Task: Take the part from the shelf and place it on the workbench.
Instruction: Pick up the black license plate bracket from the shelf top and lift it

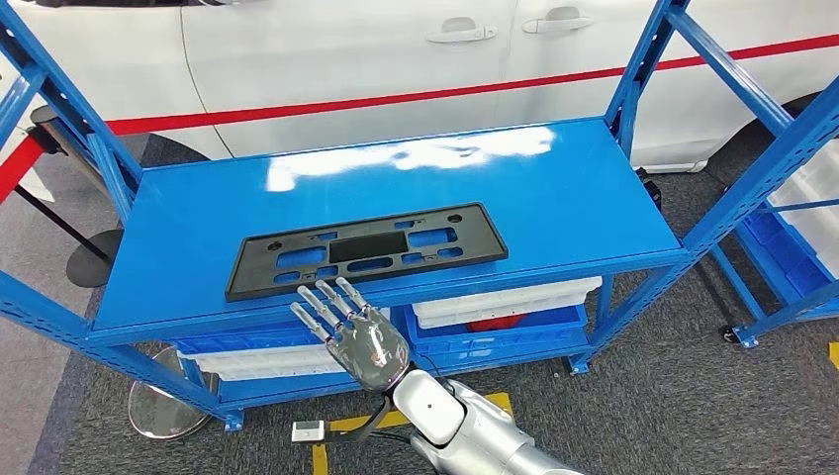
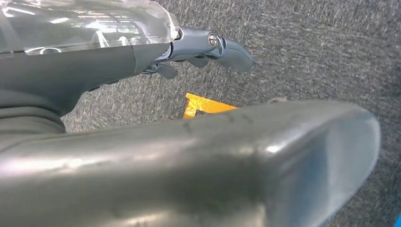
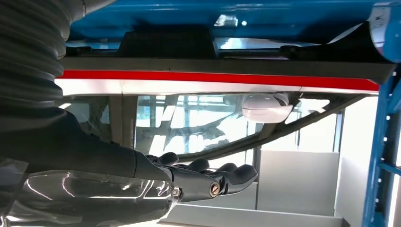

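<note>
A flat black part (image 1: 366, 249), a long frame with slots and cut-outs, lies near the front edge of the blue shelf top (image 1: 574, 188). My right hand (image 1: 354, 334) is raised just in front of that edge, below the part's near side. Its fingers are stretched out and apart, pointing at the part without touching it. The right wrist view has the same hand (image 3: 203, 182) flat and holding nothing. My left hand (image 2: 208, 47) hangs over grey carpet, its fingers loosely extended and nothing in it.
A white car (image 1: 376, 59) with a red barrier belt in front of it stands close behind the shelf. White and blue bins (image 1: 505, 307) fill the lower level. A second blue rack (image 1: 792, 218) stands to the right. A round metal base (image 1: 163, 406) and yellow floor tape (image 1: 356, 426) lie below.
</note>
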